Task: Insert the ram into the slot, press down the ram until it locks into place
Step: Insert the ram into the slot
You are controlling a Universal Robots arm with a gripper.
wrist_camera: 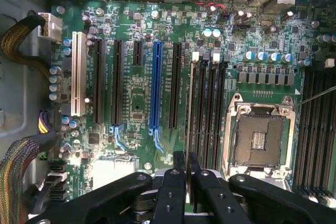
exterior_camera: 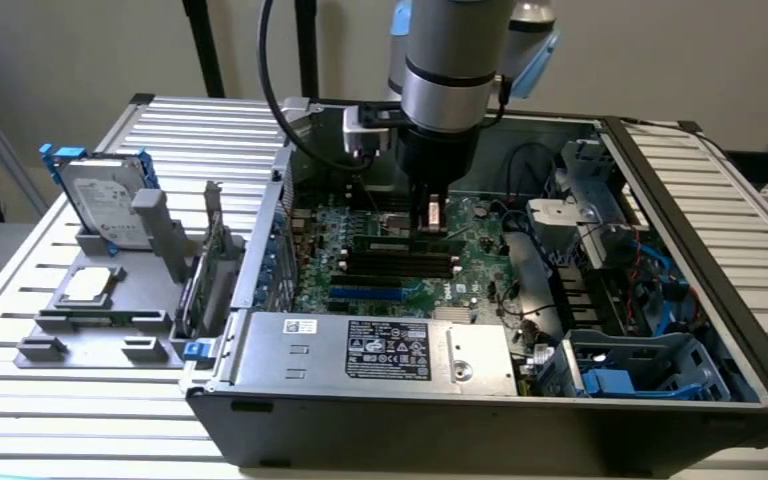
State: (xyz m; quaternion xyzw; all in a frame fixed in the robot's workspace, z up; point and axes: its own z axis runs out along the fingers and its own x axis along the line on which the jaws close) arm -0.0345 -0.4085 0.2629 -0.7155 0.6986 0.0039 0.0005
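Where the arm reaches down into the uncovered computer case [exterior_camera: 491, 425], the pincer [wrist_camera: 186, 157] is clamped narrowly on the ram [wrist_camera: 189, 108], its fingers [wrist_camera: 179, 167] pinching the thin upper edge. Ram: upright, edge-on, lying along the slot [wrist_camera: 197, 103], the black memory socket farthest from the CPU socket [wrist_camera: 260, 140]. Seating depth cannot be told.

The open computer case [exterior_camera: 491, 430] on the table [exterior_camera: 64, 410] is seen obliquely from above, at some distance, in the exterior view. The motherboard [wrist_camera: 137, 85], shared by both views, is faced squarely and closely in the wrist view, past the tool [wrist_camera: 186, 157].
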